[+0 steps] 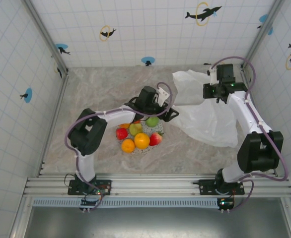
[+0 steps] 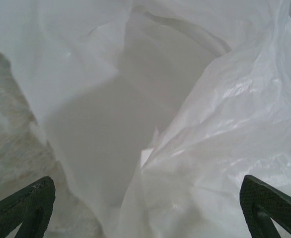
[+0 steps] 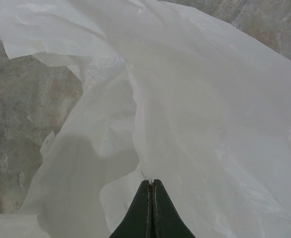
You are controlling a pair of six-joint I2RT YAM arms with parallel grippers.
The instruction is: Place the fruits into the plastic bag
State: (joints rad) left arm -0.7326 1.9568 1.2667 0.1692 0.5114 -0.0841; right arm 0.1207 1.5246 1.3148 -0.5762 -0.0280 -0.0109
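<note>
Right gripper (image 3: 152,184), pinching the bag (image 3: 210,124), should hold its mouth high while the left gripper (image 2: 146,181), spread empty, grips the bag's other edge.

Saw fruits (image 1: 138,135) heaped in a tight cluster mid-desk: oranges in front, red at left, two green behind, red-and-yellow at right. Found plastic bag (image 1: 205,116) (image 2: 225,124) (image 3: 210,124) white, crinkled, sprawled just right of them, mouth gaping open.

Left arm (image 1: 88,136), left of frame: white links, black joint housings, purple cable looping alongside. Right arm (image 1: 257,148), right of frame: same build, green indicator lights (image 1: 218,90) near wrist. Left gripper fingers (image 2: 29,206) dark, finely textured, tapered.
</note>
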